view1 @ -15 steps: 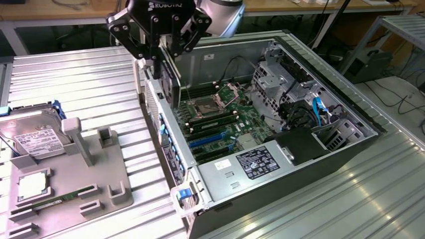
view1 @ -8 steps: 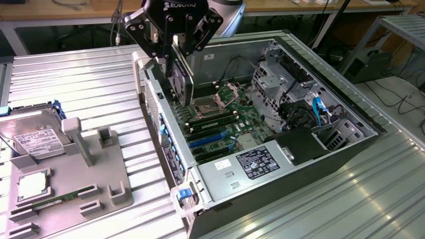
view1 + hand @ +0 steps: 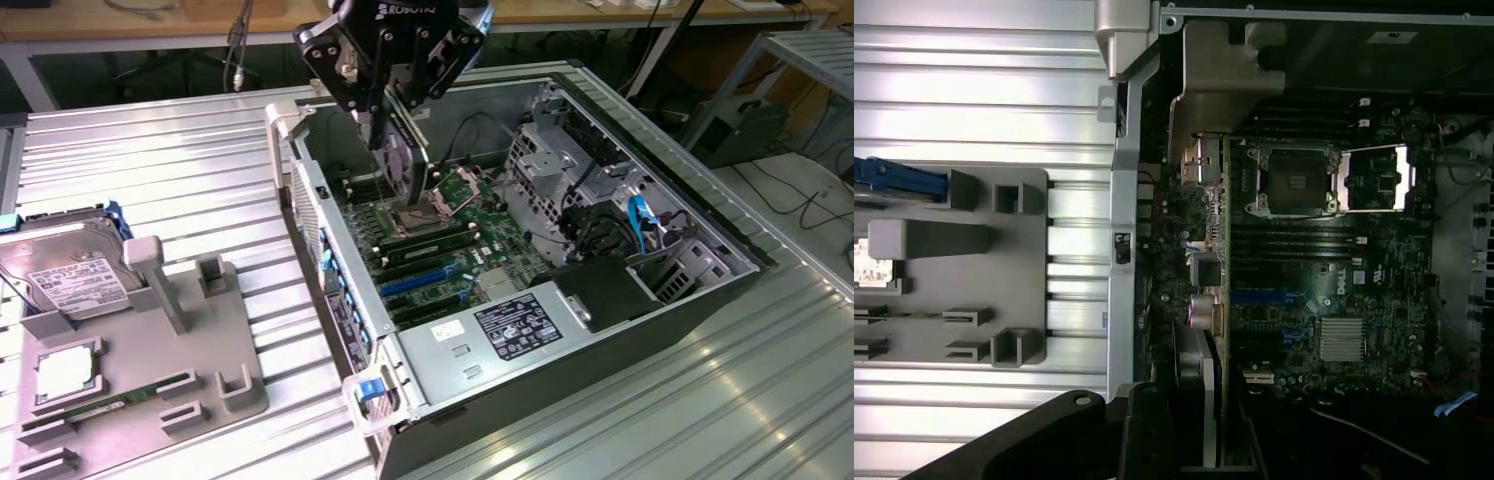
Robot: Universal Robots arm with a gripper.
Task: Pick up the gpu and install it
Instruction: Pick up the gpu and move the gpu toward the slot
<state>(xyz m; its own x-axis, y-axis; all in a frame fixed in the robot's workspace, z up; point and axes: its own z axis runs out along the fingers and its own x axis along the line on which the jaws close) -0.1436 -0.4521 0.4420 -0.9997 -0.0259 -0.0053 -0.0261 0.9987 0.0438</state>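
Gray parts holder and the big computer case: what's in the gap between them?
Just a bare strip of the ribbed metal table. The gray parts holder and the open computer case stand apart. Both the exterior and wrist views show it.

hard drive (image 3: 74,285): on grey holder (image 3: 200,350) | memory stick (image 3: 102,410): lying in holder | table (image 3: 160,170): ribbed metal

Black robot gripper (image 3: 390,135): white brand lettering "ROBOTIQ" on housing. Black-and-white label (image 3: 514,325) on silver power supply box (image 3: 447,355): print unreadable. White label (image 3: 74,282) on silver hard drive (image 3: 34,255): unreadable.
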